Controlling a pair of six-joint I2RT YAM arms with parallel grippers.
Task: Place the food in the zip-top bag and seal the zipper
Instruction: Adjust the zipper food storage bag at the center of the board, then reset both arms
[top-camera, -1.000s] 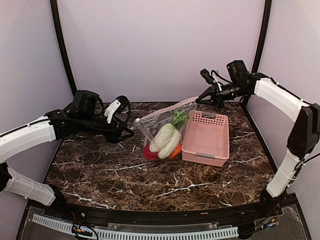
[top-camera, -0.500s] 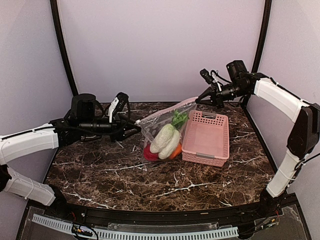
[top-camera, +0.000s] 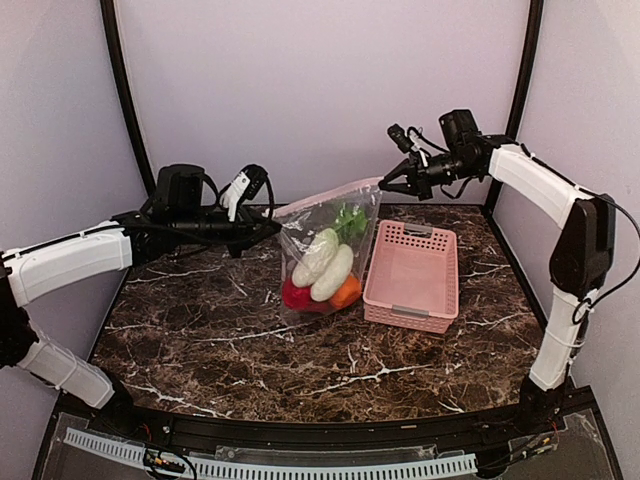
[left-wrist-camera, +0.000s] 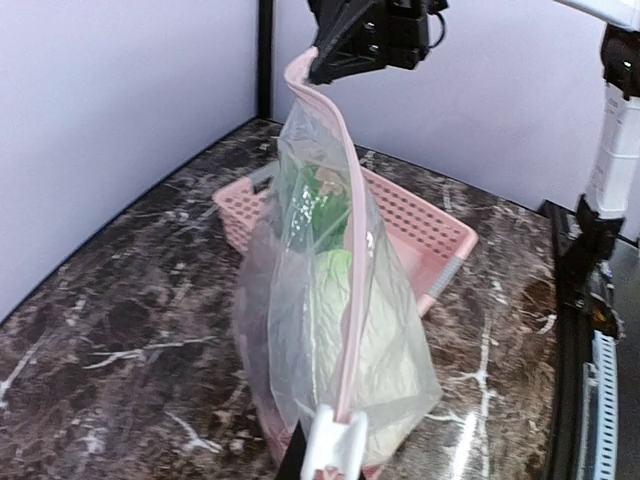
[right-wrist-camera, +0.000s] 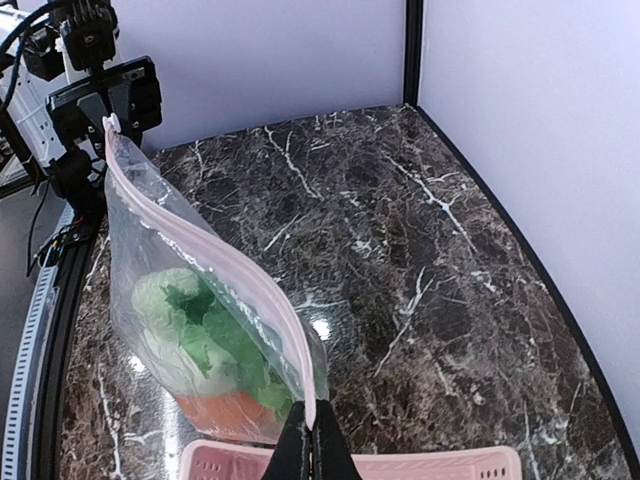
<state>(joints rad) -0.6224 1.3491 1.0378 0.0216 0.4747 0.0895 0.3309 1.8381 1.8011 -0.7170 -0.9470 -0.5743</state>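
Hanging between the two arms above the tabletop (top-camera: 200, 330), just left of the pink basket (top-camera: 412, 275): the zip-top bag (top-camera: 322, 245), with the food (top-camera: 322, 268) already bunched inside at the bottom. White oblong pieces in the middle, red and orange below, green leaf above. Pinched at the left end of the zipper (top-camera: 330, 196) by the left claw (top-camera: 272, 223), closed on that corner. Pinched at the far right end by the right claw (top-camera: 384, 183), likewise clamped on the strip. Seen from both wrists as one pink line, stretched fairly straight. Cannot tell whether pressed shut along its length, nor whether lifted clear of the tabletop.

To seal well, keep enough tension on the strip to bring both lips together, without pulling so hard as to slip a corner free. Hold one end fast and work the other claw along the strip with a light squeeze, never releasing the loaded bag fully. Mind the green leaf near the mouth and keep it below the seal line. Probably wise to rest the bottom on the tabletop and take the weight off the grip.

A second ago: slumped on the tabletop against the basket, held only at the right corner, with the left claw open just beside the left corner. Now gripped at both ends, raised and hanging more upright, with the right claw shifted leftward.
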